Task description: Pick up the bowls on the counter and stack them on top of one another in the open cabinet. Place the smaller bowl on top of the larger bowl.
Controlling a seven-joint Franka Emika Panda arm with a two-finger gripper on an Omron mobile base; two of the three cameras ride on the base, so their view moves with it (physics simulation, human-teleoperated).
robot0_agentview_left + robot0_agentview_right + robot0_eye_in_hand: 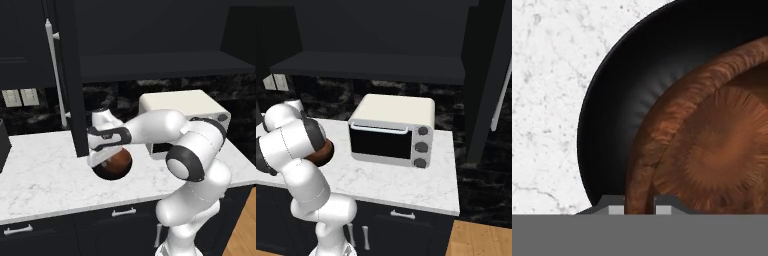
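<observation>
The end effector [639, 204] is closed on the rim of the smaller bowl [712, 145], held over the larger bowl [617, 115]. The larger bowl is seen on the counter [45, 170], below the open cabinet [150, 65]. Neither bowl has been shelved; stacking is judged nearly done.

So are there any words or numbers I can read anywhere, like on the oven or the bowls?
No, there are none to read.
The toaster oven has three plain knobs with no marks.
The brown bowl and the black bowl are bare.
The wall plates are blank.
</observation>
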